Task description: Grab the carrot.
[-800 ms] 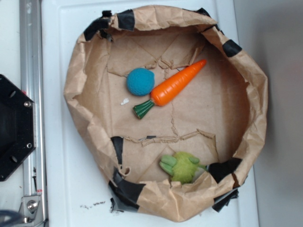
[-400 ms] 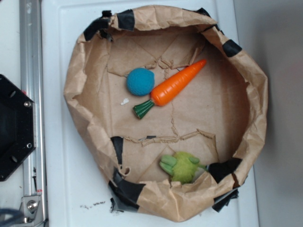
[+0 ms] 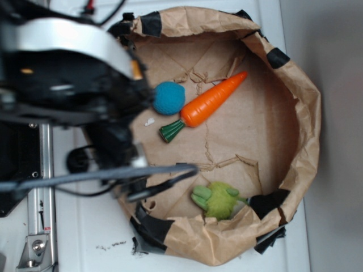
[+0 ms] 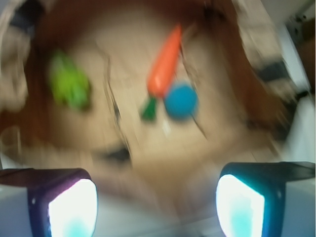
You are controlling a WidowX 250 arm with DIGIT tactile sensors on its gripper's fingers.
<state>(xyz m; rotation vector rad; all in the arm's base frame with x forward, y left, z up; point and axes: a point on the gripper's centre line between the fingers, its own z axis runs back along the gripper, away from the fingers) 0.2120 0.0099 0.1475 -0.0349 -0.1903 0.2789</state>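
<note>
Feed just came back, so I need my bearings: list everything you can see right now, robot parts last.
carrot: one, orange with green stem, middle of the basin, tip toward the far rim
ball: one, teal-blue, beside the carrot's stem end
plush toy: one, lime green, near the basin's lower rim
paper basin: one, brown with black tape patches, on the white table
gripper: one, open, empty, above the basin's edge
</note>
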